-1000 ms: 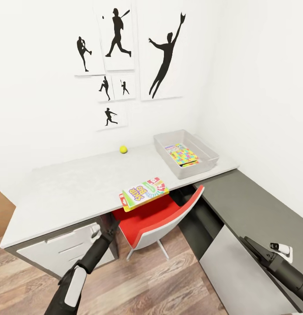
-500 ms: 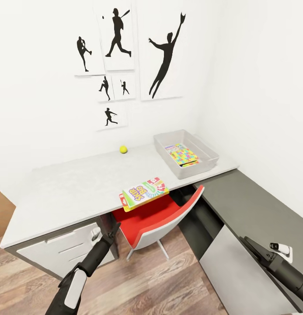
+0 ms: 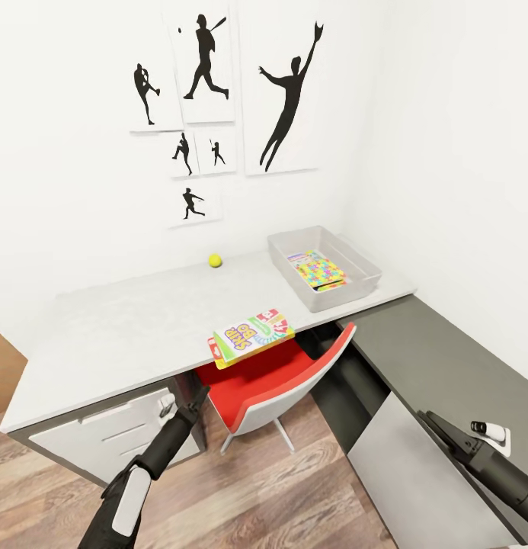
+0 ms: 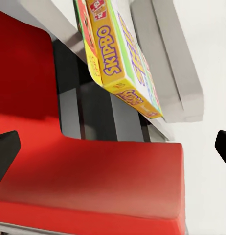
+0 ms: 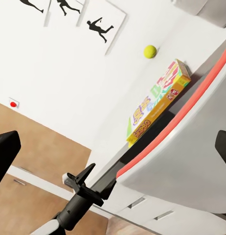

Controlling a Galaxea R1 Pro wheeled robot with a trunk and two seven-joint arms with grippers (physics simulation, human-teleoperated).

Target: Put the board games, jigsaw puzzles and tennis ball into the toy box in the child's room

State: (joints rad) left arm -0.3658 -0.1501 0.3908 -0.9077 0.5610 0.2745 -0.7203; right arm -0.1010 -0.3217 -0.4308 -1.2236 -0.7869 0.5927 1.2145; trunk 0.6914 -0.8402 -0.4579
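"SKIP-BO" game overhangs near table edge. Left tool low beneath it, fingers wide apart, empty; right tool same.

The red chair sits tucked under the table edge, crowding the approach to the overhanging Skip-Bo box; the tabletop left of it is wide open.

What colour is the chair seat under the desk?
Red; the padded chair seat shows best in the left wrist view.
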